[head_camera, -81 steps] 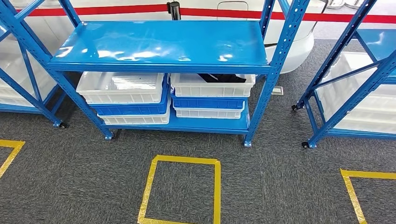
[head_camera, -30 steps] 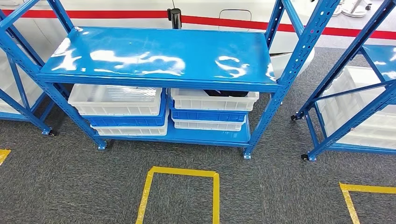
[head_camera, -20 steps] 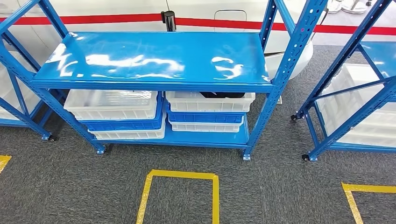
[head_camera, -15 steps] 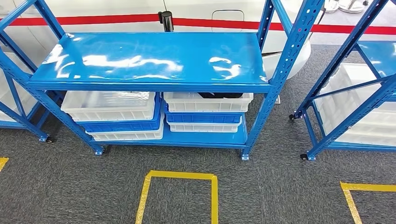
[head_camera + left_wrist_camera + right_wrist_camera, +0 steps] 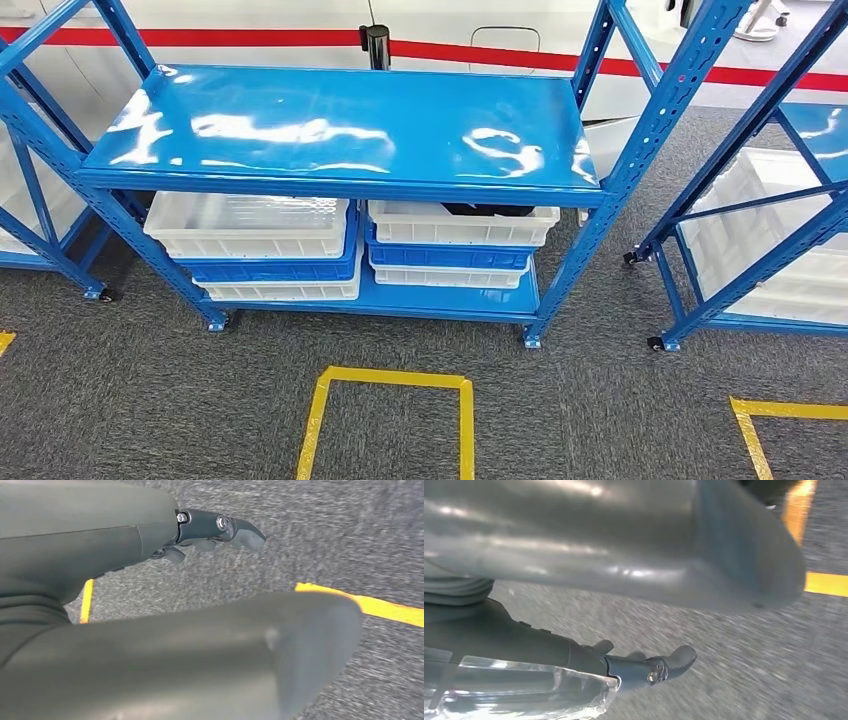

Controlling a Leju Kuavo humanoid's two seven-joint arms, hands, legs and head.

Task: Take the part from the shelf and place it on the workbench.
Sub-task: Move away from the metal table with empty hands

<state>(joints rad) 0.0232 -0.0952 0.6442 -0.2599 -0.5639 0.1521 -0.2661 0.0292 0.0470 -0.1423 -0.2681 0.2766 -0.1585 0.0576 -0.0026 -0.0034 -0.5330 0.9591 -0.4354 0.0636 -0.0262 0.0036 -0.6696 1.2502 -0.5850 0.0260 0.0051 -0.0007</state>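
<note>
A blue metal shelf [image 5: 340, 125] stands ahead of me in the head view, its top board bare and glossy. Under that board two stacks of white and blue bins sit side by side. The top white bin on the right [image 5: 460, 228] holds a dark part [image 5: 488, 210], mostly hidden by the board above. The top white bin on the left [image 5: 250, 225] looks empty. My left hand [image 5: 115, 545] hangs over the grey carpet, its fingers [image 5: 220, 527] apart from the thumb, holding nothing. My right hand [image 5: 574, 545] hangs the same way, its fingers [image 5: 659, 667] spread and empty.
More blue shelves with white bins stand at the left [image 5: 30, 190] and the right [image 5: 760, 230]. A yellow tape square [image 5: 390, 380] marks the carpet in front of the shelf, another [image 5: 790, 405] at the right. A black post [image 5: 376, 45] stands behind.
The whole picture has shifted, so the camera has moved: the shelf now looks closer than 2.7 s ago, and sits slightly further right and lower than half a second ago.
</note>
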